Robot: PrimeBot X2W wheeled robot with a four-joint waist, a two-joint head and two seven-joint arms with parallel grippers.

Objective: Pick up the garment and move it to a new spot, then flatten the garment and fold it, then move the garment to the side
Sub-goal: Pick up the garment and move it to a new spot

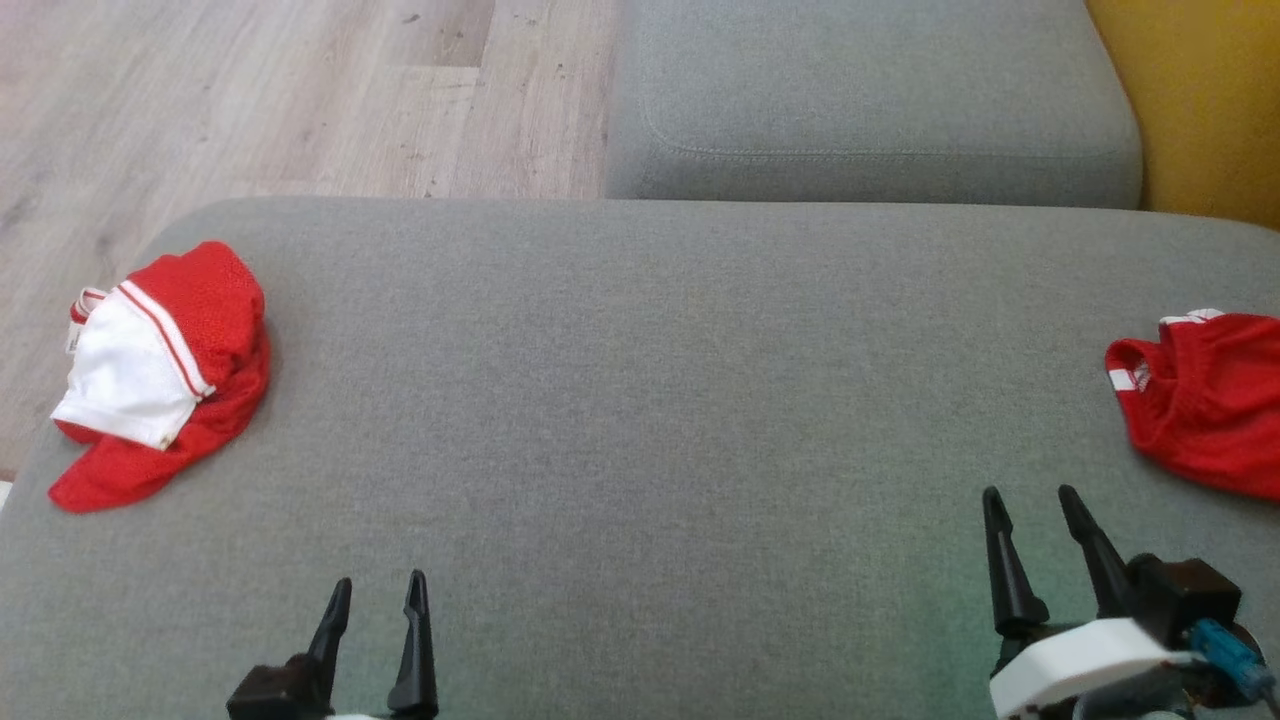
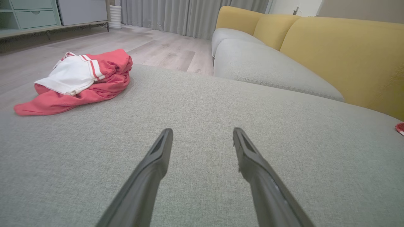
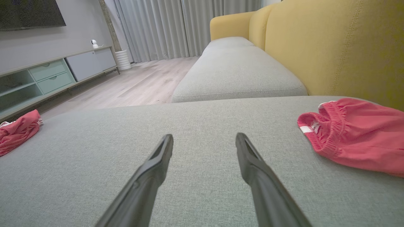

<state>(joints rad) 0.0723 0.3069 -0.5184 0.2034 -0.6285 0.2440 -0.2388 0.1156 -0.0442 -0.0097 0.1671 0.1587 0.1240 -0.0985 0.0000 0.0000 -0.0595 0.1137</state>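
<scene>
two red garments (image 1: 160, 380) (image 1: 1210, 400) near opposite edges of grey cushion (image 1: 640, 400)

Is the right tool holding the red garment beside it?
No, the right tool stands open and empty, apart from the crumpled red fabric garment.

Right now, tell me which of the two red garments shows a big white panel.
The left garment: a white panel covers much of its top. The right garment is almost all red, with only thin white trim.
</scene>
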